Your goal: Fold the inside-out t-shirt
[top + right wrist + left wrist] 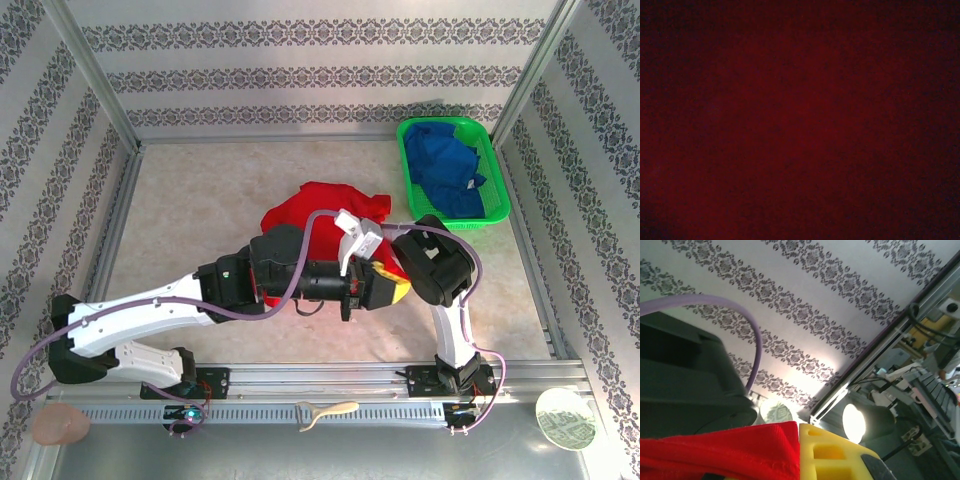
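Observation:
The inside-out t-shirt (322,205) is a bright red crumpled heap in the middle of the table. My left gripper (392,290) lies over its near right part, pointing right. In the left wrist view, a fold of the red cloth (715,450) is pinched against the yellow finger (832,452), lifted up toward the camera. My right arm bends in from the right, and its gripper is down at the shirt just behind the left gripper. Dark red cloth (800,120) lies right against the right wrist camera, so its jaws are hidden.
A green basket (497,214) holding a blue garment (445,170) stands at the back right. Patterned walls and metal posts enclose the table. A metal rail (320,380) runs along the near edge, with a brush (325,412) and a plate (565,418) beyond it.

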{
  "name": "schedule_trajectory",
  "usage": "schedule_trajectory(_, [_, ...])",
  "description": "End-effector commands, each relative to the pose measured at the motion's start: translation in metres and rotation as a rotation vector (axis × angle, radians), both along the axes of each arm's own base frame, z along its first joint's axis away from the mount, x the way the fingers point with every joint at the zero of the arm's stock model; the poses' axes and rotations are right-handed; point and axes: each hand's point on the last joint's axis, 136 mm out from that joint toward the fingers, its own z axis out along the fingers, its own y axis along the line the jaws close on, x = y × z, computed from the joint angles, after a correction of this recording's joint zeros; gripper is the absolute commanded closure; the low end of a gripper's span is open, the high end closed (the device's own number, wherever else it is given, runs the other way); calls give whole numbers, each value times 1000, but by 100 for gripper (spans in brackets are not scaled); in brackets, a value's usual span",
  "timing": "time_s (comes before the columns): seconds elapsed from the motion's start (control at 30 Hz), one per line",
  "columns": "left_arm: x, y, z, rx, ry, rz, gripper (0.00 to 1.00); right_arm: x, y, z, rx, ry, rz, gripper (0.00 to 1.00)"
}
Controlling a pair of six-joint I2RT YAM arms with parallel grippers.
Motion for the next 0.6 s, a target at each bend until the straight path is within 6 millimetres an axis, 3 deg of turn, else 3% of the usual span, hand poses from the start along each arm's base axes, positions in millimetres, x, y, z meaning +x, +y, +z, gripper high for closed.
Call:
schedule_trajectory(0.0, [-57,15,89,-280,-51,-223,100,5,-10,-13,-18,53,-33,15])
schedule_trajectory(0.07, [-59,18,91,-275,-67,-222,100,5,-14,-11,-45,60,-48,15])
schedule_trajectory(0.2, [-34,18,67,-185,-126,-83,100,3,-32,-9,-131,104,-129,13])
schedule_trajectory(0.43, [-58,2,91,-259,-56,-228,100,5,-53,4,-300,184,-240,10])
schedule_trajectory(0.57, [-51,8,89,-242,-92,-168,100,4,-60,-2,-359,260,-254,10])
